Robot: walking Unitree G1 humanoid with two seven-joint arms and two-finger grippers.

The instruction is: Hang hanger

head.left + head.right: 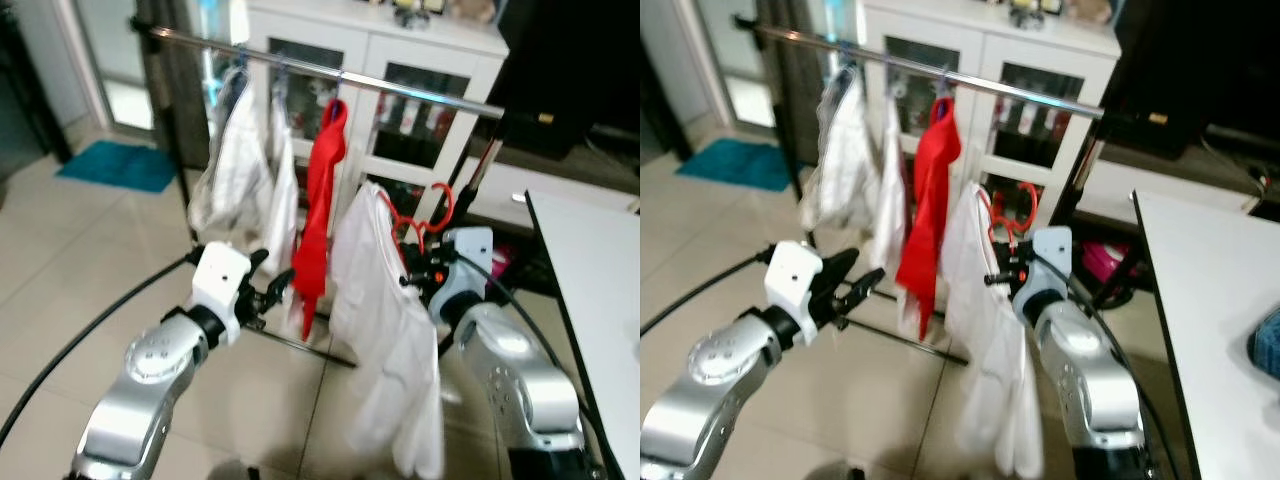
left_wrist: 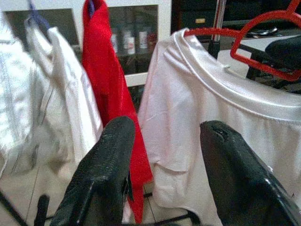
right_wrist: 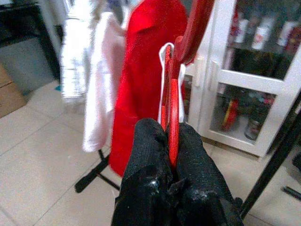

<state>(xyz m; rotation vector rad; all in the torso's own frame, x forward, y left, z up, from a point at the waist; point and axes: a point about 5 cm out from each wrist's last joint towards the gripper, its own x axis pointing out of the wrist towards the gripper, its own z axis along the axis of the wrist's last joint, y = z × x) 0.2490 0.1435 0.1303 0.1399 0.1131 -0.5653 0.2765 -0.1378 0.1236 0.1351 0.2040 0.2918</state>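
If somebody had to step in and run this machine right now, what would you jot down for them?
Right hand: shut on the red hanger, which carries a white shirt, held below and in front of the rail.
Left hand: open, holding nothing, near the hanging red garment.
Rail: already bears white garments and the red one; bare rail lies to the robot's right of it.
Done: hanger gripped and lifted.
Left: raise the hook over the rail, set it down, let go.

Clothes rail (image 1: pixel 420 92), a horizontal metal bar on black uprights: two white garments (image 1: pixel 245 160) toward its left end, a red garment (image 1: pixel 322 200) near mid-bar.
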